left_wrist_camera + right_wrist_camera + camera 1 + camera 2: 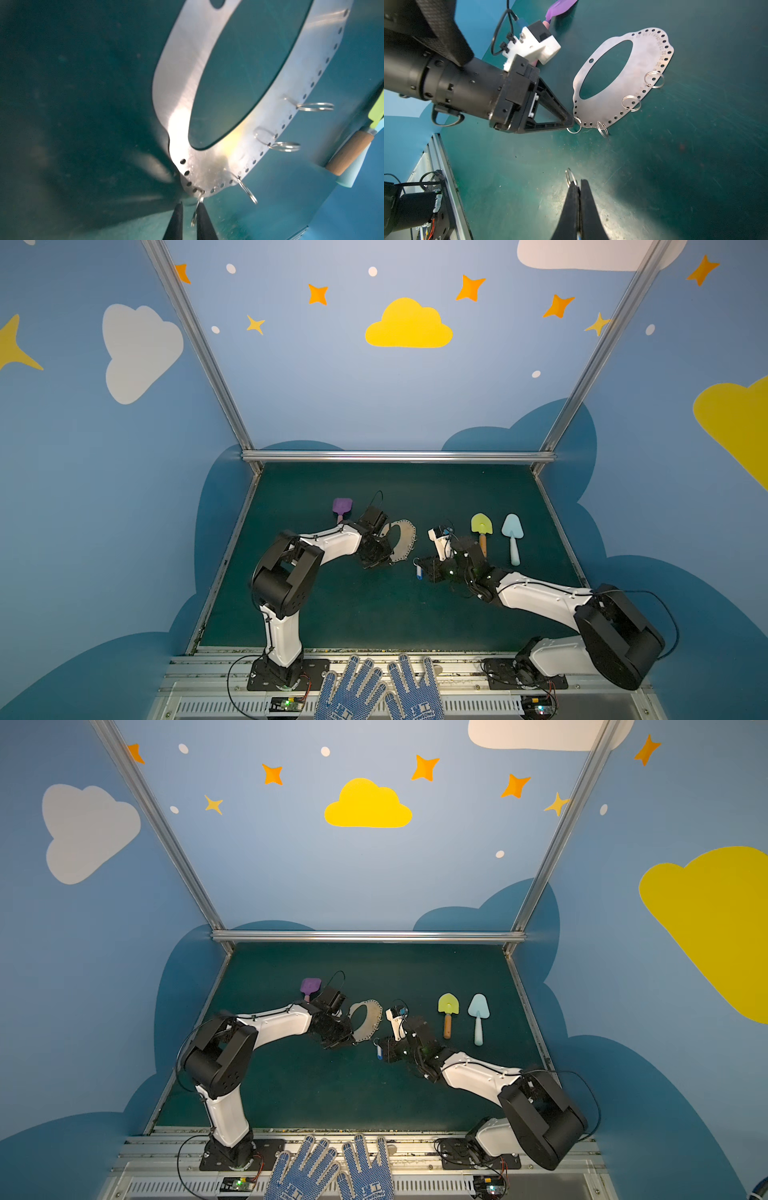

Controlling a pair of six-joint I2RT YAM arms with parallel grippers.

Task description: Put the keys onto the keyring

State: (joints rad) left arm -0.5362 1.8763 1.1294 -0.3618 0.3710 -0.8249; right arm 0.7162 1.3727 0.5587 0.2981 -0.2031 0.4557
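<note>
A large flat grey oval metal keyring, with small holes along its scalloped edge, lies flat on the dark green surface. The left claw sits at the keyring's near-left end. Its fingers are almost together around a small wire ring threaded through the keyring's edge, and the ring lies against one finger; whether it is pinched cannot be told. The right claw is near the keyring's near-right edge but apart from it. It is closed tight on the keys, a blue plastic oblong tag with a white label, whose wire loop pokes past the fingertips.
</note>
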